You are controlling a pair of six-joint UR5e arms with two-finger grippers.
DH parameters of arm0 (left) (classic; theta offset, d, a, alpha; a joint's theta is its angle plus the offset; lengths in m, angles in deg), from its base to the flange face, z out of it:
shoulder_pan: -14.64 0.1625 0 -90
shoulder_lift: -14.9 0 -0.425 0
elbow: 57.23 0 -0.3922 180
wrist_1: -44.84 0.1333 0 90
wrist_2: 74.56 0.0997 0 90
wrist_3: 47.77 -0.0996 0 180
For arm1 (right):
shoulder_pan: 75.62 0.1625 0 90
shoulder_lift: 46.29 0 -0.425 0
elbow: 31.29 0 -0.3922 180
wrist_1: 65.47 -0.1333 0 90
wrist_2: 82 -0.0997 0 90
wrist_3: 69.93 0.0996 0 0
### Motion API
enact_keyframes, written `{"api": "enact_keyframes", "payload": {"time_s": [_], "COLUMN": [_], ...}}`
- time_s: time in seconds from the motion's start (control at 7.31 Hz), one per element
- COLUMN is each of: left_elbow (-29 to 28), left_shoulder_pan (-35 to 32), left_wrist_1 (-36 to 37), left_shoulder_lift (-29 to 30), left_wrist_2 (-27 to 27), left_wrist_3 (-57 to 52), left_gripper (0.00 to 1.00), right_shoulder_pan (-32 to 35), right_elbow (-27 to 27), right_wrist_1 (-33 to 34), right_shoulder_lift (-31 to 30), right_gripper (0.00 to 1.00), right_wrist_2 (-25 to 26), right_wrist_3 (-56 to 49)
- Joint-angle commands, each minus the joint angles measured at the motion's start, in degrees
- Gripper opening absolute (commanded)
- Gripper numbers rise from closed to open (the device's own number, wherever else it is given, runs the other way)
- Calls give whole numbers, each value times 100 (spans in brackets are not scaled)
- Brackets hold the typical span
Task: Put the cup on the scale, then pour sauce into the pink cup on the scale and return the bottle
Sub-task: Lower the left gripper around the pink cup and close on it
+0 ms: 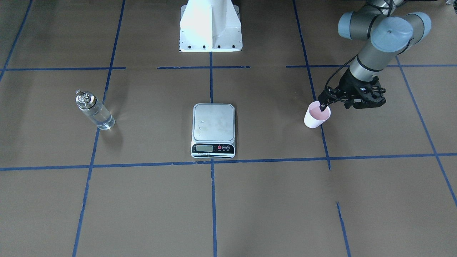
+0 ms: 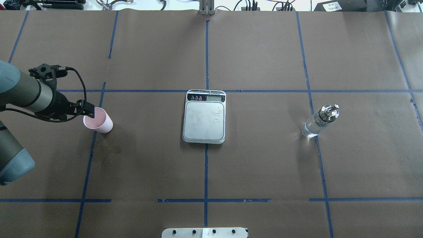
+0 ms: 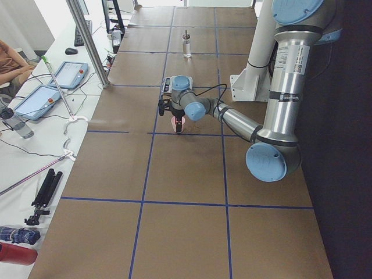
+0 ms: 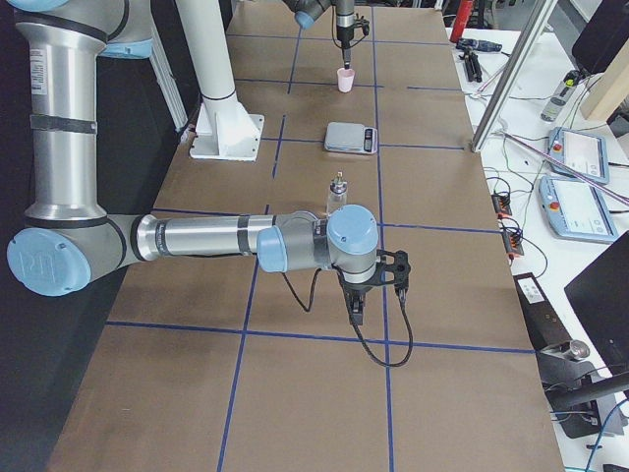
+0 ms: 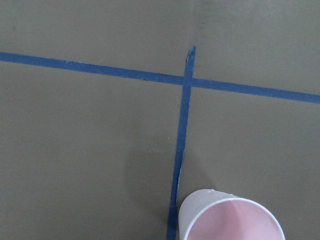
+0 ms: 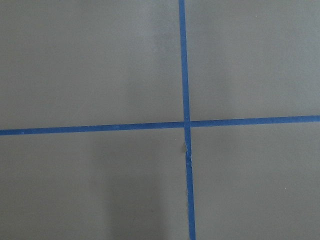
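Note:
The pink cup point(image 1: 316, 116) stands on the table to the robot's left of the scale point(image 1: 213, 123), and shows at the bottom of the left wrist view point(image 5: 230, 220). My left gripper point(image 1: 323, 106) comes down on the cup's rim, with one finger inside the rim; it is still open. The bottle point(image 1: 94, 112), with clear sauce in it, stands upright to the robot's right of the scale. My right gripper point(image 4: 356, 313) hangs low over bare table, nearer the table's end than the bottle; I cannot tell if it is open or shut.
Blue tape lines cross the brown table cover. The white robot base point(image 1: 210, 26) stands behind the scale. A few drops lie on the scale's platform point(image 2: 217, 115). Tablets and cables lie on the side benches point(image 3: 52, 87).

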Motion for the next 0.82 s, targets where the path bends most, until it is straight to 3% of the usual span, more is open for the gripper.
{"api": "enact_keyframes", "payload": {"time_s": [0.0, 0.14, 0.27, 0.68], "left_elbow": [-141, -273, -317, -309], "left_shoulder_pan": [76, 102, 128, 138], "left_wrist_1": [-18, -149, -211, -211], "left_shoulder_lift": [51, 95, 95, 104], "left_wrist_2": [6, 41, 41, 102], "left_wrist_3": [-12, -13, -4, -21], "left_gripper": [100, 100, 89, 22], "right_shoulder_pan": [-1, -1, -1, -1], "right_elbow": [-4, -4, -4, -13], "right_wrist_1": [-2, -2, -2, -2], "right_shoulder_lift": [14, 14, 14, 14], "right_gripper": [100, 100, 100, 100], "right_wrist_2": [-83, -84, -84, -84], "right_wrist_3": [1, 1, 1, -8]}}
